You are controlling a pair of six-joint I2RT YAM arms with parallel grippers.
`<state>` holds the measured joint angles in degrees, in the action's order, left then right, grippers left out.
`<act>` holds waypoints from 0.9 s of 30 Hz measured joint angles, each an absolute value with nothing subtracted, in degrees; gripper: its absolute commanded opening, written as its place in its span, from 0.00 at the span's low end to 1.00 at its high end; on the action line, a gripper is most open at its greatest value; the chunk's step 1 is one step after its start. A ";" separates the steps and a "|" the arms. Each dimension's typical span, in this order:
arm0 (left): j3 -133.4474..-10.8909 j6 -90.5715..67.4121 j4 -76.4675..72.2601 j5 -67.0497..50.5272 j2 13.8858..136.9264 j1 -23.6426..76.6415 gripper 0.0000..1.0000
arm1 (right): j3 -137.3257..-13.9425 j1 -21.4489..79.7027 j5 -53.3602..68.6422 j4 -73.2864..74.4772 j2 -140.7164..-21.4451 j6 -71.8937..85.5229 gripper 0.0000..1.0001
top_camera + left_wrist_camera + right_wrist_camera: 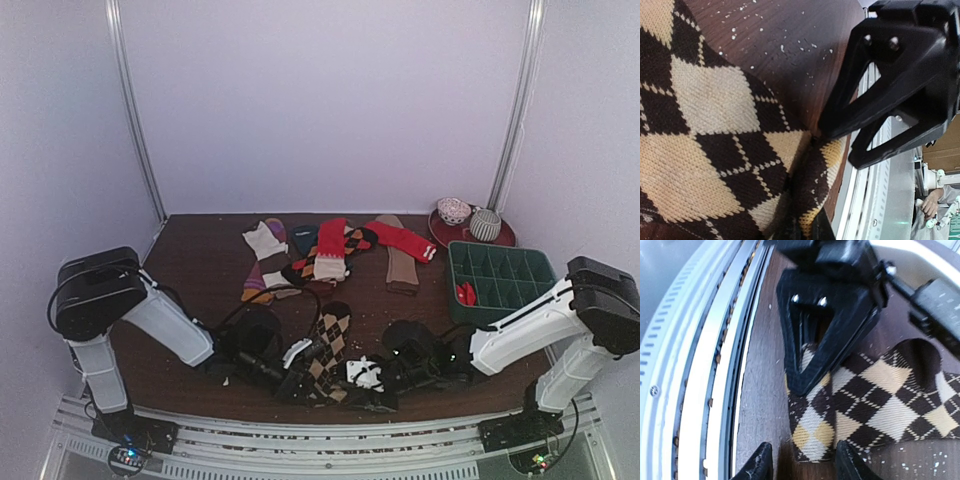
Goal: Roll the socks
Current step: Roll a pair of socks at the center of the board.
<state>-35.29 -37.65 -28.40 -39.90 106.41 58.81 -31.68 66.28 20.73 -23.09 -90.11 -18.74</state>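
A dark brown argyle sock (332, 345) with tan diamonds lies near the table's front edge. My left gripper (806, 227) is shut on a folded edge of the argyle sock (715, 125). In the right wrist view its black fingers (850, 310) press onto the sock's near end (815, 430). My right gripper (802, 465) stands open, one fingertip on each side of that end, close to the table's front edge. From above, the left gripper (310, 385) and the right gripper (350, 392) meet at the sock's front end. The red sock (331, 250) with the striped cuff lies at the back.
Several other socks (268, 255) lie in a heap at the back of the brown table (190, 270). A green divided tray (500, 278) stands at the right, with a red plate (500, 238) holding two bowls behind it. A metal rail (300, 440) runs along the front edge.
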 measured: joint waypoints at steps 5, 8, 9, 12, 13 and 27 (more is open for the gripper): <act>-35.79 -37.63 -27.38 -40.49 106.52 58.61 0.00 | -32.84 67.35 19.94 -23.62 -93.23 -19.88 0.42; -36.07 -37.60 -26.70 -40.77 106.54 58.54 0.00 | -33.17 67.53 19.55 -24.77 -94.35 -19.94 0.37; -36.12 -37.60 -26.59 -40.80 106.54 58.54 0.00 | -33.17 67.53 19.51 -25.12 -94.56 -19.92 0.34; -36.40 -37.43 -25.87 -40.99 106.52 58.54 0.00 | -33.67 67.53 19.29 -25.80 -95.66 -19.40 0.18; -36.51 -37.32 -25.54 -41.04 106.50 58.54 0.00 | -34.06 67.53 19.18 -25.78 -96.16 -19.38 0.15; -37.74 -30.30 -10.87 -21.89 94.94 58.85 0.74 | -35.11 64.49 30.57 -23.99 -97.84 0.69 0.10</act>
<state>-37.74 -30.30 -10.87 -21.89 94.94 58.85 -35.11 64.49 30.57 -23.99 -97.84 0.69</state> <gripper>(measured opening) 0.672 0.104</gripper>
